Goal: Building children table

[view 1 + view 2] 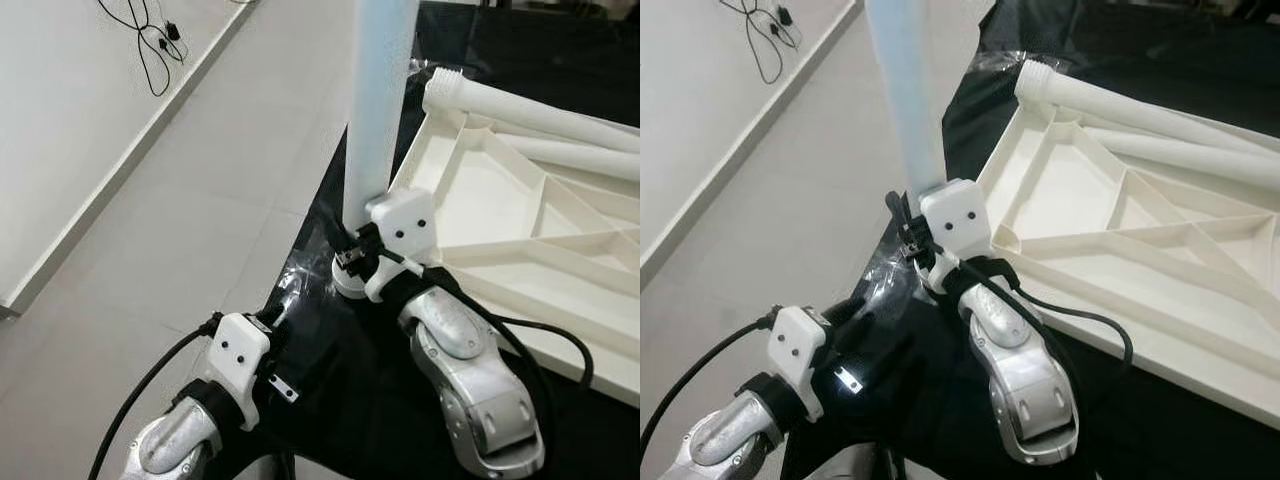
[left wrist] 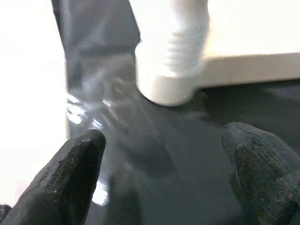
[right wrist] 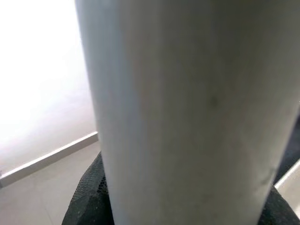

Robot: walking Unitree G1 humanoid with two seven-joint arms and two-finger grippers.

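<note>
The white table top (image 1: 545,335) lies upside down on a black cloth (image 1: 370,410). At its near-left corner a white table leg (image 1: 378,100) stands upright, its lower end (image 2: 180,56) standing on the cloth beside the corner. My right gripper (image 1: 352,252) is shut on this leg low down, and the leg (image 3: 183,112) looms close in the right wrist view. My left gripper (image 2: 164,136) is open a short way in front of the leg, above the cloth, holding nothing. Two more white legs (image 1: 540,110) lie across the table top's far side.
Pale tiled floor (image 1: 200,220) stretches to the left of the cloth, bounded by a white wall and baseboard (image 1: 90,210). Black cables (image 1: 150,45) hang on the wall at the far left. A black cable (image 1: 550,335) loops from my right wrist over the table top's rim.
</note>
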